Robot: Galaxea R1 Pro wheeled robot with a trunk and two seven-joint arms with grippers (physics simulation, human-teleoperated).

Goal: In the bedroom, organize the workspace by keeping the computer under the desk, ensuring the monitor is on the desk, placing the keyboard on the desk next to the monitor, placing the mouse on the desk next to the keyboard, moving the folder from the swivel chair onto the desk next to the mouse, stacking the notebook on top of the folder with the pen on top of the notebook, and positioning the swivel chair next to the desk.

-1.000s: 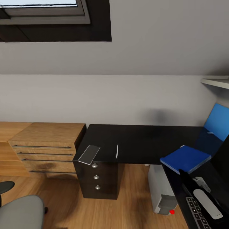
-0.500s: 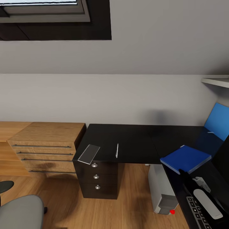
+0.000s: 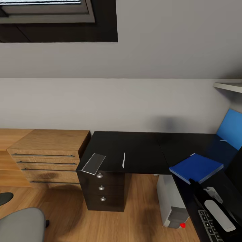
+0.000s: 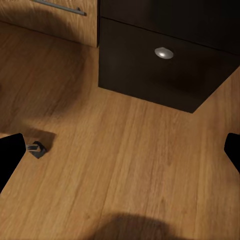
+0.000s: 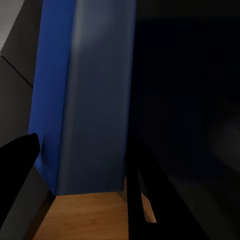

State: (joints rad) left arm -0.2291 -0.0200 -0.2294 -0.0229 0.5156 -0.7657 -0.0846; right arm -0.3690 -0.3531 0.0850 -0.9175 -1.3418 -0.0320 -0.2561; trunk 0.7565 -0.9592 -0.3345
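head view: a sloped grey wall with a dark-framed skylight [image 3: 57, 20] rises over a wooden floor [image 3: 141, 215]. the desk [image 3: 141, 148], l-shaped with a glossy black top, stands against the wall; its drawer block carries three round silver knobs [image 3: 101, 187]. a light wooden chest [image 3: 47, 154] with bar handles stands just beside it on the left. on the desk top lie one grey notebook [image 3: 93, 163] at the front edge, one thin pen [image 3: 123, 159] near it, and one blue folder [image 3: 196, 167] well apart to the right, with a blue back panel [image 3: 230, 132] beyond. the keyboard [image 3: 210, 227] shows at the lower right corner, partly behind the right arm [image 3: 215, 208]. one computer [image 3: 171, 201] stands on the floor under the desk. the swivel chair [image 3: 20, 225] sits at the lower left, apart from the desk.

left wrist view: the left gripper [image 4: 120, 150] has its dark fingertips [image 4: 10, 155] spread wide over wooden floor; one knob [image 4: 164, 52] on a dark drawer front lies ahead, and one small castor [image 4: 37, 148] rests on the floor.

right wrist view: the right gripper's state cannot be told; two dark fingers show, one on each side of the blue folder.
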